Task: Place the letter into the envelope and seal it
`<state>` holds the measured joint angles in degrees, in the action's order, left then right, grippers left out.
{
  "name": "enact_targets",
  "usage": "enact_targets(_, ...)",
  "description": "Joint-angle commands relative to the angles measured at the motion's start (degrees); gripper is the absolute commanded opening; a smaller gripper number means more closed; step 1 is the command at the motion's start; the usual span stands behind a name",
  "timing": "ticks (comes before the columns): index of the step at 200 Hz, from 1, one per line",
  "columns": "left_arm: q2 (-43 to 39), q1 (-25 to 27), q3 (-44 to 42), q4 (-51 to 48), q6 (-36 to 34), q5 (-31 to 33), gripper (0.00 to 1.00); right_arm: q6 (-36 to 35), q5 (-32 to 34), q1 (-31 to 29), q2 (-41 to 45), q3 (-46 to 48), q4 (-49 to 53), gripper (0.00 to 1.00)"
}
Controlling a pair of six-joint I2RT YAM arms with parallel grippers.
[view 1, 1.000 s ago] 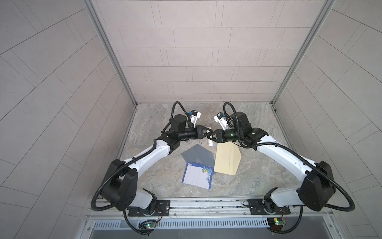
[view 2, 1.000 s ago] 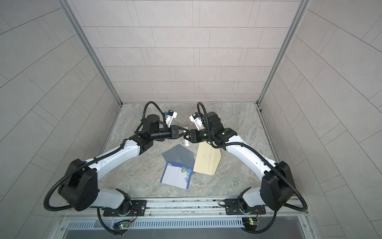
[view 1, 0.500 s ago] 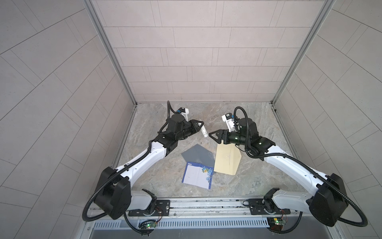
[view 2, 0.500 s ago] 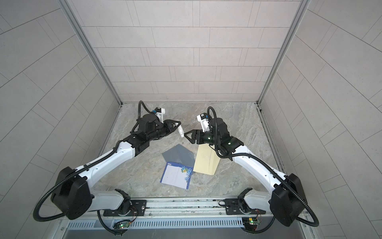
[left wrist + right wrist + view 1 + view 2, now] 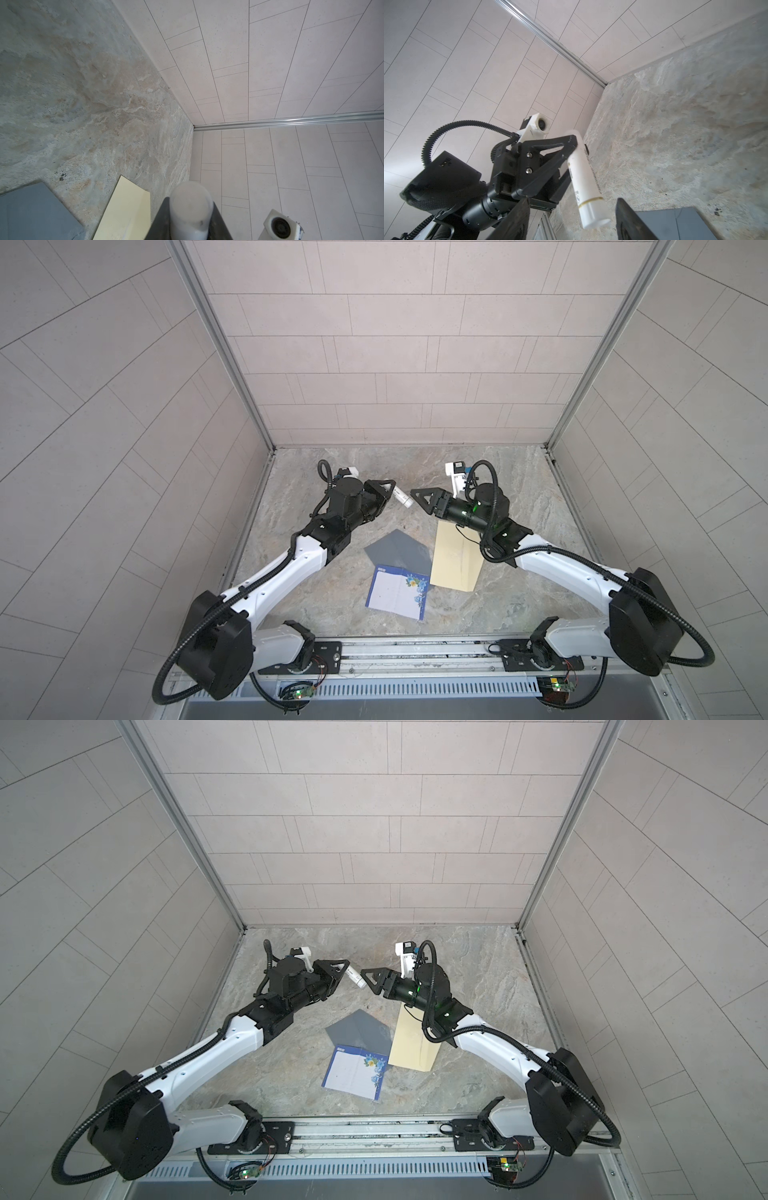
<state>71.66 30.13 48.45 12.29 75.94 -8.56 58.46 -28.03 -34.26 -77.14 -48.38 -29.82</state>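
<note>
Presently, sealing prep: my left pincer (image 5: 388, 494) clamps the glue stick (image 5: 402, 499); my right pincer (image 5: 422, 502) gapes empty at three o'clock. Next, I judge, gripping its cap (image 5: 593, 215).

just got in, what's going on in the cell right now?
The left gripper is holding a white tube, apparently a glue stick, up off the table, with its free end pointing at the right gripper. That gripper is open and empty, just short of the tube. The letter, a tan envelope and a grey sheet lie flat and close together on the table. The letter is not in the envelope yet, so nothing is sealed.
</note>
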Motion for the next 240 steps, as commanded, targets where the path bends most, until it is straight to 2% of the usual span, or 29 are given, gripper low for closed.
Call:
enact_targets(1, -0.91, -0.08, -1.58, 6.91, 5.01, 1.45, 0.0, 1.75, 0.04, -0.81, -1.55, -1.8, -3.74, 0.66)
enact_targets(69, -3.02, -0.07, -1.77, 6.38, 5.08, 2.98, 0.0, -1.76, 3.03, -0.82, -3.47, -4.67, 3.2, 0.61)
enact_targets(134, -2.74, -0.14, -2.54, 11.33, 6.14, 3.64, 0.0, 3.49, -0.28, -2.5, -7.81, -4.35, -8.65, 0.55)
enact_targets(223, -2.57, -0.08, -2.97, 11.54, 7.23, 1.97, 0.0, 3.79, 0.04, -3.06, -9.41, -6.52, -10.05, 0.42)
enact_targets(240, -2.47, -0.09, -2.95, 11.61, 7.33, 1.69, 0.0, 3.89, -0.07, -3.03, -9.9, -6.93, -10.25, 0.36)
